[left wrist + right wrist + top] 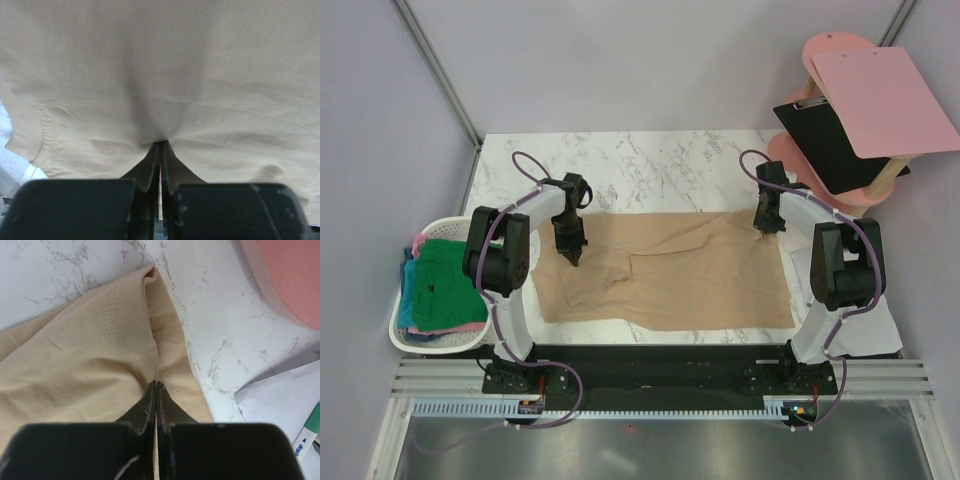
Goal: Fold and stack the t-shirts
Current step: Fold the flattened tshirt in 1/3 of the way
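Note:
A large tan t-shirt (670,275) lies spread across the marble table. My left gripper (573,254) is shut on a pinch of its cloth near the far left edge; in the left wrist view the gripper (160,143) has the tan cloth (165,70) puckering at its tips. My right gripper (762,232) is shut on the shirt's far right hemmed corner; in the right wrist view the gripper (157,384) meets the stitched hem (170,360). Green, teal and pink t-shirts (442,285) lie piled in the white basket (402,338) at the left.
A pink stand (830,55) with a pink clipboard (885,95) and a black clipboard (830,140) stands at the far right. White paper (280,405) and a pen (307,437) lie by the shirt's right edge. Bare marble (650,170) lies beyond the shirt.

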Tool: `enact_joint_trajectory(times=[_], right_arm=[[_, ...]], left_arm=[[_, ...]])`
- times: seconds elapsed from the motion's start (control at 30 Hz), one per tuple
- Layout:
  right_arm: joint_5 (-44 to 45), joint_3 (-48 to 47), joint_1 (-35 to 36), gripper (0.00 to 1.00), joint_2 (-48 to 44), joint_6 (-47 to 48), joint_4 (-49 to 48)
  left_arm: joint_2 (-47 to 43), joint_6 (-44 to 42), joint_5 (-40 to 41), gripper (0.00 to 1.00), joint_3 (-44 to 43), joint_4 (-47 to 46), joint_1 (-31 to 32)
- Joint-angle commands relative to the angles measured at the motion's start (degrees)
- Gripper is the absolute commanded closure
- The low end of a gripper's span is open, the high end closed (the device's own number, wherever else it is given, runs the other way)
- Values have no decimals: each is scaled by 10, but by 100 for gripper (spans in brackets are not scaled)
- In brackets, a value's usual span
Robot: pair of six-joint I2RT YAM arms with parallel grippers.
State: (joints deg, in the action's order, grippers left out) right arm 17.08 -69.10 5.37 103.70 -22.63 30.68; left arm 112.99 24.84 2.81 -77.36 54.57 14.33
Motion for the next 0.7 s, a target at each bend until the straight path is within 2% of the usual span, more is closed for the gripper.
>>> enact_joint_trajectory(times=[0.0,0.1,0.13,0.2,0.23,0.33,0.53,0.6,0.63,0.67], right_arm=[[30,5,-3,100,-25,0,3],[26,4,-3,97,-17,-1,10],[22,5,-2,85,-17,-1,12],[16,13,-2,78,-22,-1,11],[17,16,-3,69,-24,-1,10],[14,21,-3,65,-30,0,5],[6,30,-2,69,-16,0,-4],[-2,36,-3,78,-15,0,-13],[-11,37,-2,92,-14,0,-15],[-13,38,-3,98,-15,2,-20]], left_arm=[[45,-20,63,98,12,-77,-14],[45,-21,65,98,12,-76,-14],[44,-21,64,98,12,-75,-14],[43,-22,64,98,12,-76,-14],[42,-22,64,98,12,-76,-14],[43,-23,62,98,12,-76,-14],[45,-23,59,98,10,-77,-13],[46,-24,58,98,9,-76,-13],[47,-25,58,98,9,-76,-13],[47,-25,58,98,9,-77,-13]])
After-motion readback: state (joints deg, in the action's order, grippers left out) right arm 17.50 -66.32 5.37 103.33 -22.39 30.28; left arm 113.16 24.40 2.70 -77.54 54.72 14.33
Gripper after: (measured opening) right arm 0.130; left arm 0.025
